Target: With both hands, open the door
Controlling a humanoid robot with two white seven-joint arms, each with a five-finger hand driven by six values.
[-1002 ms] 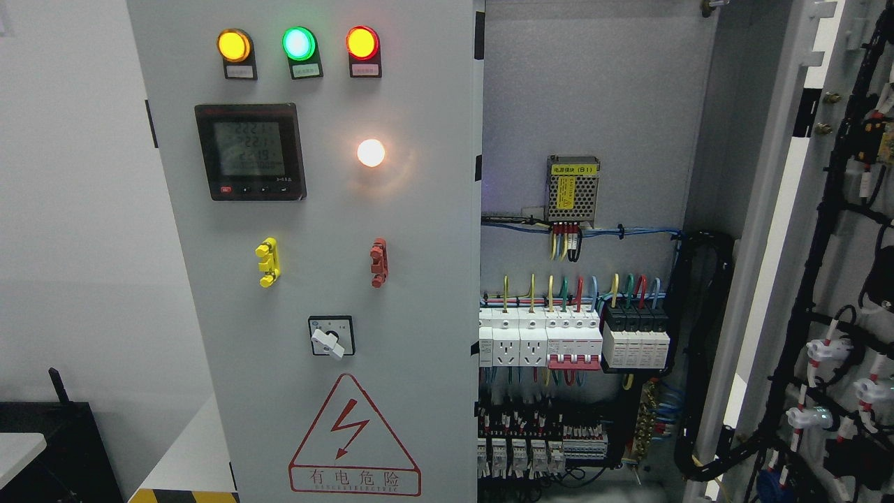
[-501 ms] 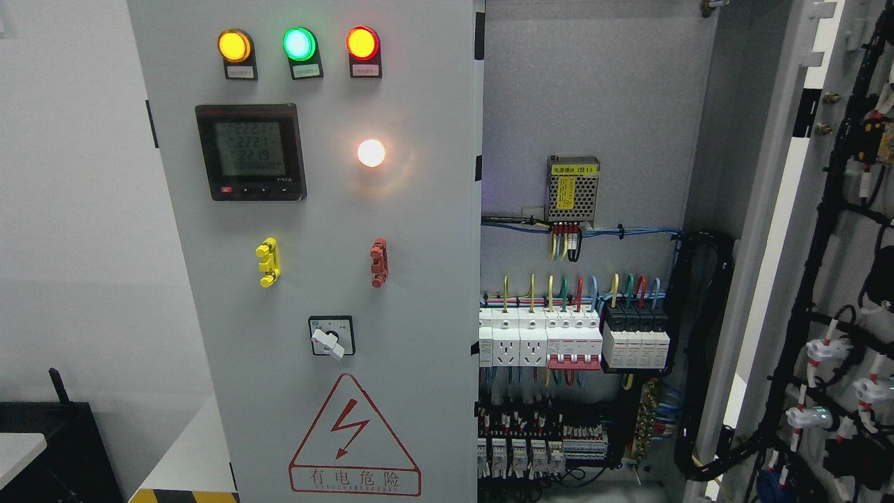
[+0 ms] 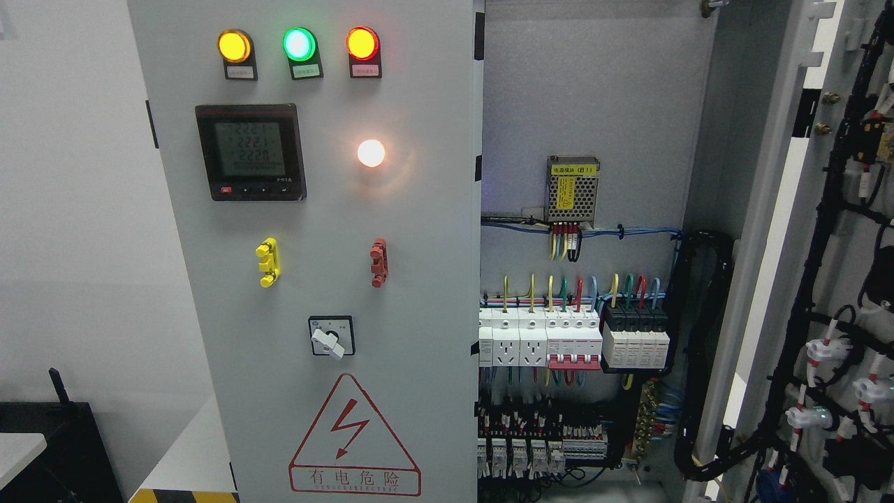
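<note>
The left door of the electrical cabinet is shown closed, filling the middle of the head view. The right door is swung fully open at the right edge, with its inner face and black cable bundles exposed.

Three indicator lamps are mounted across the top of the left door: an amber lamp, a green lamp and a red lamp. A digital meter is fitted below them, and a lit white lamp is placed to its right. A yellow handle and a red handle are set lower, well apart. A rotary switch is located beneath them, above a red warning triangle.

Inside the open compartment, a power supply unit is fixed to the back panel. A row of circuit breakers with coloured wires is seen below it, above further small terminal blocks.

No robot hand is visible in the view; the state of either robot hand cannot be told.

A black box is seen at the lower left.
</note>
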